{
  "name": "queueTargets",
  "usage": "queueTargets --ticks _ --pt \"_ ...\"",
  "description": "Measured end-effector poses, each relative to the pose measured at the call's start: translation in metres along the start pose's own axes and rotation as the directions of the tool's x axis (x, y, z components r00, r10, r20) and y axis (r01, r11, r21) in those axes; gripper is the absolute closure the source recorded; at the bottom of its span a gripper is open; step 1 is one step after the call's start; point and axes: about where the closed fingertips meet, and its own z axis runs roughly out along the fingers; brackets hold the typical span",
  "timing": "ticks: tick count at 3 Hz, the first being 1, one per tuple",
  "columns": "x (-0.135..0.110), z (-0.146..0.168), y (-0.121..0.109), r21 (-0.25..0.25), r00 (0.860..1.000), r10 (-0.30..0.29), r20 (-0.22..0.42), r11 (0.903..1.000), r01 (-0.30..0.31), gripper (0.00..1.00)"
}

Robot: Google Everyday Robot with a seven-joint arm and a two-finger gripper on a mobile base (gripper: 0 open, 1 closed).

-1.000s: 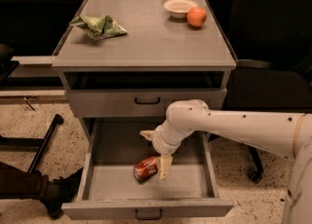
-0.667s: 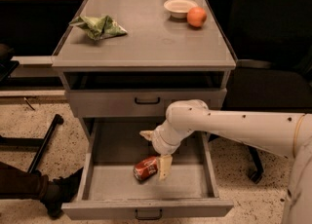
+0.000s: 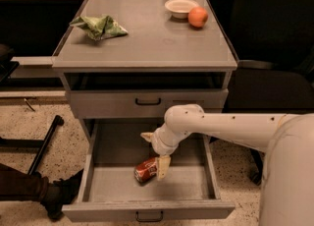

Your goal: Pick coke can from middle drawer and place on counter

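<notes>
The coke can (image 3: pixel 147 169) lies on its side on the floor of the open middle drawer (image 3: pixel 110 183), left of centre. My gripper (image 3: pixel 153 157) reaches down into the drawer from the right on a white arm. It is open. One beige finger (image 3: pixel 163 167) stands right against the can's right end. The other finger (image 3: pixel 146 135) points left, above and behind the can. The can rests on the drawer floor. The counter (image 3: pixel 147 43) is the grey cabinet top above.
On the counter lie a crumpled green bag (image 3: pixel 99 26) at the left, a white bowl (image 3: pixel 180 7) and an orange fruit (image 3: pixel 197 17) at the back right. The top drawer (image 3: pixel 147 103) is shut. A dark chair (image 3: pixel 274 87) stands right; a person's shoe (image 3: pixel 59 198) is at the lower left.
</notes>
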Motion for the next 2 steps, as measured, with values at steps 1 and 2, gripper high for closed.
queueTargets --ticks 1,2 --pt "0.027 0.036 -0.007 -0.033 0.998 0.038 0.05 0.9988 -0.037 0.0" --pt "0.051 0.068 -0.015 -0.065 0.988 0.087 0.128 0.9947 -0.08 0.0"
